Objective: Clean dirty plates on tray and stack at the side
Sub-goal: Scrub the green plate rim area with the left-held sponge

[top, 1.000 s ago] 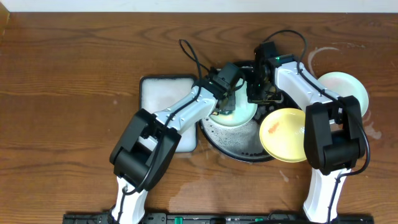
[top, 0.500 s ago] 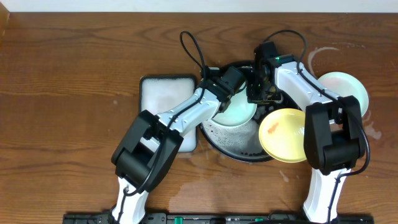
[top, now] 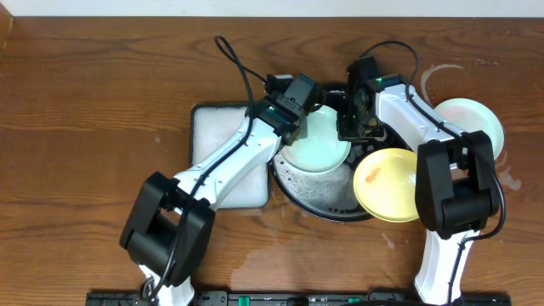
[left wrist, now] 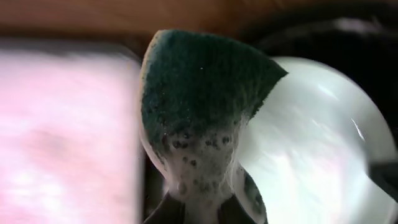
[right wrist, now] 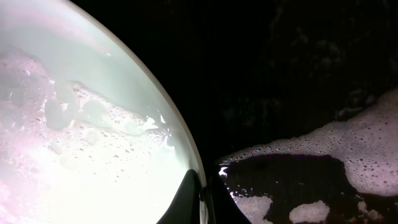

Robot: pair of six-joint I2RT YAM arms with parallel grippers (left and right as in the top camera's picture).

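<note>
We count three round glossy plates: two pale mint and one yellow. The first mint plate (top: 321, 146) lies in the black tray (top: 319, 200), a single round shallow basin, wet and flecked with white foam. In the right wrist view the plate's face is filmed with suds. The right gripper (right wrist: 202, 194) pinches its rim, fingers drawn narrow on the edge. The yellow plate (top: 387, 185) carries a red-orange smear and overlaps the tray's right rim. The second mint plate (top: 473, 126) sits well apart on the brown wooden tabletop (top: 85, 102), beside whitish soapy rings. The left gripper (left wrist: 198, 202) clamps one green sponge (left wrist: 199, 93), coarse and bubbly, at the first mint plate's left edge. We cannot tell whether the two touch. Just beside it lies one white rectangular tray (top: 217, 136).
</note>
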